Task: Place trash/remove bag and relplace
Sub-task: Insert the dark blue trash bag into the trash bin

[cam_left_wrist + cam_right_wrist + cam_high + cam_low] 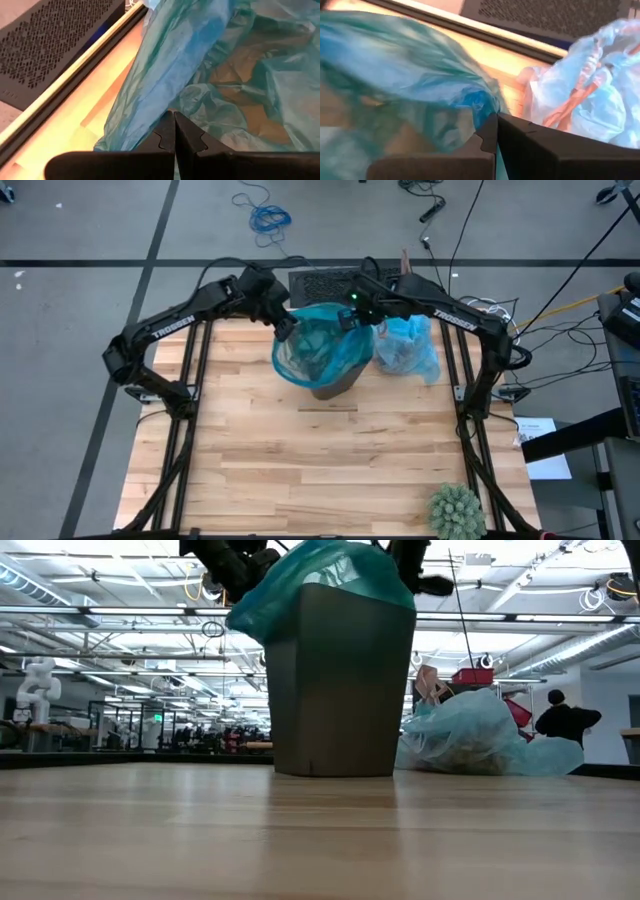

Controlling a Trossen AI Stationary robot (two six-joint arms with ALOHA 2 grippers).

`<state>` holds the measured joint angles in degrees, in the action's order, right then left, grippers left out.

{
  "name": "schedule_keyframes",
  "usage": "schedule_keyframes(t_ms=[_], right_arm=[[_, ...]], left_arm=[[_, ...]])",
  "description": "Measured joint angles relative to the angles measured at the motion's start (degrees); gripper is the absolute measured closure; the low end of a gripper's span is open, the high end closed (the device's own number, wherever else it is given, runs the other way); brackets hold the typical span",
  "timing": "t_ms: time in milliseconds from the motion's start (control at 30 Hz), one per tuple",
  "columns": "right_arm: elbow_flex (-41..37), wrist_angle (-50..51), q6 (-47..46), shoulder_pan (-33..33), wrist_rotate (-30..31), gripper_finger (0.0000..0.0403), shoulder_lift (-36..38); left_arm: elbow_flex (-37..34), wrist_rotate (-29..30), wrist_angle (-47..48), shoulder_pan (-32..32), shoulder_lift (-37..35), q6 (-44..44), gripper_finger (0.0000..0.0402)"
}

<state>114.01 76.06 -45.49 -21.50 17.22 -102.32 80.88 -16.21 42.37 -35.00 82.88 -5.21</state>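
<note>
We note both grippers clenched on the teal bag at the bin rim: left gripper on its left edge, right gripper on its right. The pale blue bag, holding trash, lies on the table just beside the bin.

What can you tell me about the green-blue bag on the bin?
The teal bag is thin, crinkly, see-through plastic. It sits in the small dark bin at the back middle of the table, its mouth spread wide and folded over the rim, hanging lower on one side. The left hand and the right hand, both shut, pinch its edge on opposite sides. A paler blue bag lies beside the bin.
</note>
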Motion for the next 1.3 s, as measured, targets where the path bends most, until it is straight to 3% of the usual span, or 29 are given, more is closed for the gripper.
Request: schedule_keyframes(t_ms=[300,733,1067,1300], right_arm=[[-3.8,-10.4,1.6,-3.8,-4.2,0.0403,0.0],[-4.8,-6.9,3.3,-9.2,-6.9,0.0403,0.0],[-16.5,-11.5,2.0,-8.1,-17.6,0.0403,0.0],[-13.5,-19.0,1.6,-7.8,-16.4,0.0403,1.9]], left_arm=[[0.0,-0.2,-0.1,0.0,1.1,-0.5,0.0402],[0.0,-0.5,0.1,-0.2,1.1,-1.0,0.0402],[0.0,-0.5,0.2,-0.2,1.1,-2.0,0.0402],[0.0,-0.7,0.1,-0.2,1.1,-2.0,0.0402]])
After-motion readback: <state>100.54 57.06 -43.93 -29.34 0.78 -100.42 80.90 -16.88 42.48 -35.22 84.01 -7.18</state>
